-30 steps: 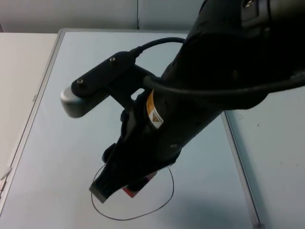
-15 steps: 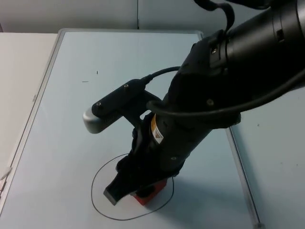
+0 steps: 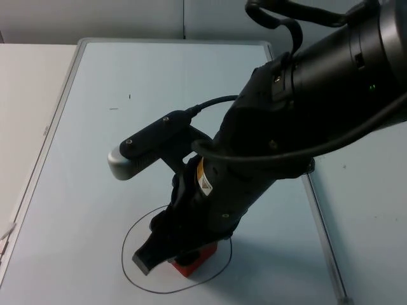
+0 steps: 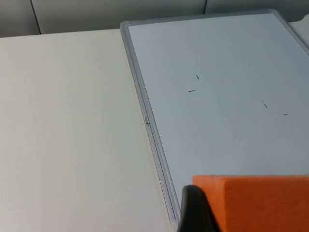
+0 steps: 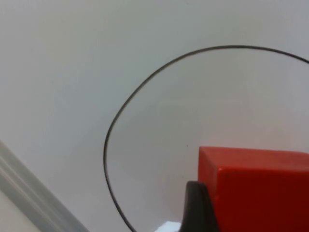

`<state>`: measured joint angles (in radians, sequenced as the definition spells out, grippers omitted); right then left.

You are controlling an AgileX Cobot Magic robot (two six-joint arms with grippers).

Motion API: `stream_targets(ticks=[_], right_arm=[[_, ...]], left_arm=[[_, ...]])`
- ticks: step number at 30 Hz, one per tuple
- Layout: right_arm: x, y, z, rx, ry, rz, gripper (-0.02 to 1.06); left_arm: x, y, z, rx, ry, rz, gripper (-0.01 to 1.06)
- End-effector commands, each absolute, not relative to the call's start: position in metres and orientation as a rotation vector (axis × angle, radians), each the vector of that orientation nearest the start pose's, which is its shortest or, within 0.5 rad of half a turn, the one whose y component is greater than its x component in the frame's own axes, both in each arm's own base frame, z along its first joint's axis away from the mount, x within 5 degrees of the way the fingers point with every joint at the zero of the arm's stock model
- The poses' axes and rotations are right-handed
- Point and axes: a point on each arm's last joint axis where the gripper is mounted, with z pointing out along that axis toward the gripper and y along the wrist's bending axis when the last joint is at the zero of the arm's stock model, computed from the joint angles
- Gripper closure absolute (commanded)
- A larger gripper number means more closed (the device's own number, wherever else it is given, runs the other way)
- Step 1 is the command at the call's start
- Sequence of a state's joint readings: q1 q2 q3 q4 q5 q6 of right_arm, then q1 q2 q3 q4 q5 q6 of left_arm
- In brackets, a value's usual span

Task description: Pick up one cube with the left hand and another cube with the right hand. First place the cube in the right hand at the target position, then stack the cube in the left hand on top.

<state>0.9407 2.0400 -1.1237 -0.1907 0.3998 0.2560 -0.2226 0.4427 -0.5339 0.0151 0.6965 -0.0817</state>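
My right gripper (image 3: 181,257) is shut on a red cube (image 3: 192,267) and holds it inside the black drawn circle (image 3: 123,254) on the whiteboard (image 3: 89,140). The right wrist view has the red cube (image 5: 256,186) beside a black fingertip (image 5: 195,208), low over the circle line (image 5: 145,83); I cannot tell whether it touches the board. In the left wrist view my left gripper (image 4: 251,215) is shut on an orange cube (image 4: 256,200), a black fingertip (image 4: 193,210) pressed to its side, raised above the whiteboard's edge (image 4: 149,130).
The whiteboard's grey frame (image 3: 318,216) runs along its right side, with white table (image 3: 369,210) beyond it. More white table (image 4: 63,121) lies left of the board. A few small pen marks (image 3: 121,105) dot the board. The right arm's bulk hides the board's middle.
The right arm has swung and lowered, bringing the red cube down toward the near part of the circle.
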Motion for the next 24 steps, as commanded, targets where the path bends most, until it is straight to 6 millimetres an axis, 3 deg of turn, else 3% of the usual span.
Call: stream_targets(ticks=[1, 3, 6, 7, 10, 14, 16, 20, 21, 24], right_arm=[[0.230, 0.303, 0.096, -1.143, 2.564, 0.154, 1.03], [0.230, 0.303, 0.096, -1.138, 2.565, 0.158, 0.99], [0.230, 0.304, 0.097, -1.134, 2.564, 0.160, 0.76], [0.230, 0.304, 0.097, -1.134, 2.564, 0.160, 0.76], [0.230, 0.304, 0.101, -1.124, 2.558, 0.169, 0.38], [0.231, 0.304, 0.112, -1.116, 2.532, 0.185, 0.19], [0.231, 0.304, 0.116, -1.112, 2.519, 0.193, 0.17], [0.230, 0.303, 0.158, -1.081, 2.426, 0.254, 0.18], [0.230, 0.303, 0.158, -1.081, 2.426, 0.254, 0.18], [0.225, 0.297, 0.207, -1.051, 2.304, 0.320, 0.18]], left_arm=[[0.081, -0.018, 0.301, 0.151, 2.070, -0.184, 0.94], [0.081, -0.018, 0.301, 0.151, 2.070, -0.184, 0.94], [0.081, -0.018, 0.301, 0.151, 2.070, -0.184, 0.94], [0.081, -0.018, 0.301, 0.151, 2.070, -0.184, 0.94], [0.081, -0.018, 0.301, 0.151, 2.070, -0.184, 0.94], [0.082, -0.019, 0.299, 0.151, 2.073, -0.184, 0.94], [0.082, -0.019, 0.298, 0.150, 2.073, -0.186, 0.94], [0.082, -0.019, 0.298, 0.150, 2.073, -0.186, 0.94], [0.082, -0.019, 0.298, 0.150, 2.073, -0.186, 0.94], [0.082, -0.019, 0.298, 0.150, 2.073, -0.186, 0.94]])
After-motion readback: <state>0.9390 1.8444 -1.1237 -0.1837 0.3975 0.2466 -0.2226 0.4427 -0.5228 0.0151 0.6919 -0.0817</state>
